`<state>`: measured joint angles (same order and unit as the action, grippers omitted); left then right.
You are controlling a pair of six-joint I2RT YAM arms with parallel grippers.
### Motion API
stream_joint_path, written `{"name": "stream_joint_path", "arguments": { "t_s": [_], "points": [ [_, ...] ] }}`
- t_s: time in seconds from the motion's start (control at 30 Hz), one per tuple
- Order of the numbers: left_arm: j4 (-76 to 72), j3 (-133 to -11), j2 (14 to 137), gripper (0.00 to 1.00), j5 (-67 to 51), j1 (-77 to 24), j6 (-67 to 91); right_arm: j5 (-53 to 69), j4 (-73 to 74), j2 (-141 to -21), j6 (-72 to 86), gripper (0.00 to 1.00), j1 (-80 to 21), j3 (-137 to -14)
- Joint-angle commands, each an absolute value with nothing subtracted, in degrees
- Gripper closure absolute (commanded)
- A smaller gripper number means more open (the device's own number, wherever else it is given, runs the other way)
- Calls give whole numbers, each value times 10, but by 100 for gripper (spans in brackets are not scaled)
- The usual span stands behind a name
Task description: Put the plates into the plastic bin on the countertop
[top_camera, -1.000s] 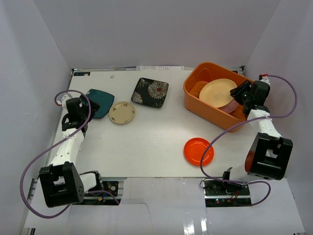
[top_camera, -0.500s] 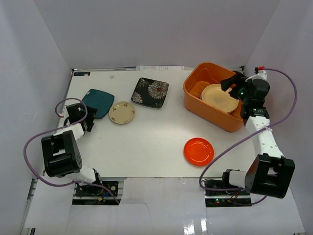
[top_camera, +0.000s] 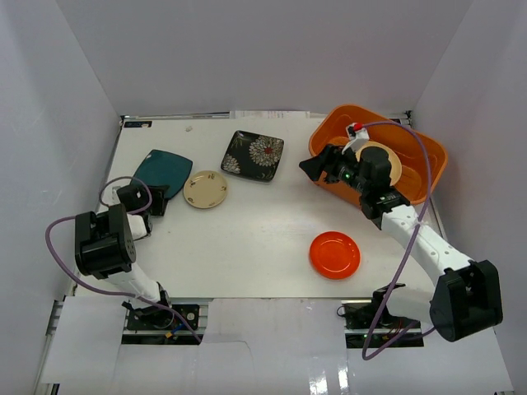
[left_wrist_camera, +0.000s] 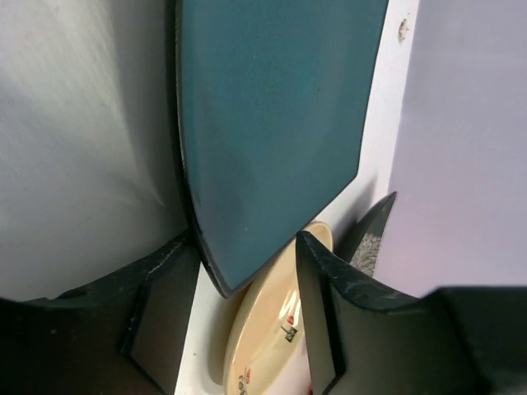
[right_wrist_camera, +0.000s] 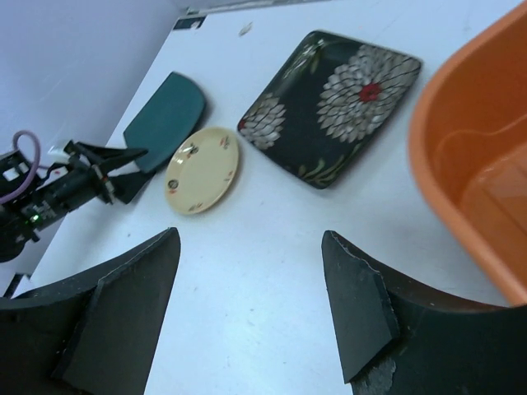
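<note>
The orange plastic bin (top_camera: 428,169) stands at the back right with a cream plate (top_camera: 385,156) in it. On the countertop (top_camera: 263,222) lie a square dark teal plate (top_camera: 165,169), a patterned beige plate (top_camera: 206,189), a square black flowered plate (top_camera: 253,155) and a red plate (top_camera: 334,254). My left gripper (top_camera: 156,200) is open, its jaws either side of the teal plate's near corner (left_wrist_camera: 272,123); the beige plate (left_wrist_camera: 272,337) lies just beyond. My right gripper (top_camera: 313,167) is open and empty above the table, left of the bin (right_wrist_camera: 469,148).
White walls close in the table on the left, back and right. In the right wrist view the flowered plate (right_wrist_camera: 338,107), beige plate (right_wrist_camera: 202,169), teal plate (right_wrist_camera: 165,119) and my left gripper (right_wrist_camera: 90,174) lie ahead.
My right gripper has left the cream plate in the bin and swung out leftwards over the bin's left wall. My left arm has folded down, its gripper now at the teal plate's corner.
</note>
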<state>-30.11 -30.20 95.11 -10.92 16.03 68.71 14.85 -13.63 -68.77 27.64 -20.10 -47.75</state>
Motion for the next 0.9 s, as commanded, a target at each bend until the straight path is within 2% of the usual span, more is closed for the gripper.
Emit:
{"name": "stream_joint_path", "arguments": {
  "t_s": [0.0, 0.13, 0.17, 0.23, 0.27, 0.37, 0.63, 0.87],
  "points": [
    [-363, -262, 972, 41, -124, 161, 729, 133, -178, -704, 265, 25, -237, -471],
    [-426, -227, 983, 55, -118, 161, 745, 120, -181, -723, 262, 25, -278, -470],
    [-443, -222, 983, 65, -116, 161, 746, 116, -180, -729, 261, 25, -285, -473],
    [-454, -214, 984, 76, -119, 161, 745, 110, -182, -734, 259, 25, -301, -474],
    [-465, -213, 983, 87, -120, 162, 748, 110, -182, -740, 260, 25, -306, -475],
    [-463, -210, 955, 100, -124, 165, 741, 112, -185, -755, 265, 25, -323, -482],
    [-420, -208, 801, 100, -132, 202, 719, 158, -202, -805, 289, 25, -360, -528],
    [-381, -213, 654, 100, -149, 230, 708, 217, -207, -917, 318, 17, -385, -626]
  ]
}}
